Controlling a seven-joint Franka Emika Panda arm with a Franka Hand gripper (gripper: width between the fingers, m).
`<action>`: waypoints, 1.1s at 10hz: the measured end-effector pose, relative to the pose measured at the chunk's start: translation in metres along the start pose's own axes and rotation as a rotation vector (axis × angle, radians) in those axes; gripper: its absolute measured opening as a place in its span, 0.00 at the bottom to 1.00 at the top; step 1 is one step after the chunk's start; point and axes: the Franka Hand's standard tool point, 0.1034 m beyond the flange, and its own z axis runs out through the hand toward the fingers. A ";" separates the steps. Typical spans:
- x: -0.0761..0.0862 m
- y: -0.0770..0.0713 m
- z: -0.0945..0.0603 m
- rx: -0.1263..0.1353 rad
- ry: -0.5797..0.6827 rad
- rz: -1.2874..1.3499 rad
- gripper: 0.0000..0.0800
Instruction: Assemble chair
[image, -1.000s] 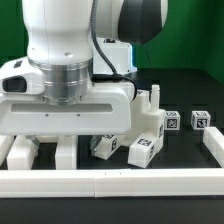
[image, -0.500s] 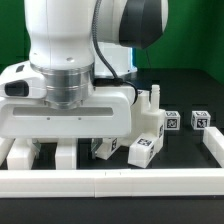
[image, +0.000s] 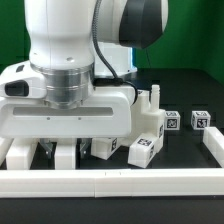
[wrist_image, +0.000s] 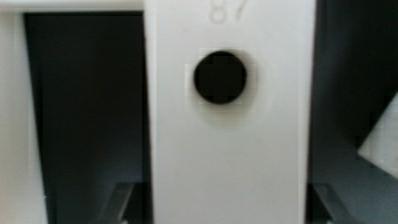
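Observation:
My gripper (image: 70, 150) hangs low over the table at the exterior view's left, its dark fingers (image: 64, 152) either side of a white square chair leg (image: 65, 157). In the wrist view the leg (wrist_image: 228, 140) runs between the fingers (wrist_image: 128, 203) as a white bar with a round hole (wrist_image: 222, 78). A narrow dark gap shows on each side, but the gripper (wrist_image: 226, 205) is closed on the leg. More white chair parts lie nearby: a block (image: 20, 152), a tagged piece (image: 145, 150) and an upright piece (image: 151, 115).
A long low white border rail (image: 110, 183) runs along the front and turns up the exterior view's right (image: 213, 148). Two small tagged white parts (image: 172, 122) (image: 200, 120) lie behind on the black table. The arm's body hides much of the left.
The dark fingers now show closed in on both sides of the white leg, where they were spread wider before. One of them now sits just left of the tagged piece beside the leg. The hand has barely moved.

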 end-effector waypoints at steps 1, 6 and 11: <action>0.000 0.001 0.000 0.000 0.000 0.001 0.36; -0.006 0.010 -0.050 0.033 -0.007 0.011 0.36; -0.019 -0.007 -0.120 0.086 0.025 0.023 0.36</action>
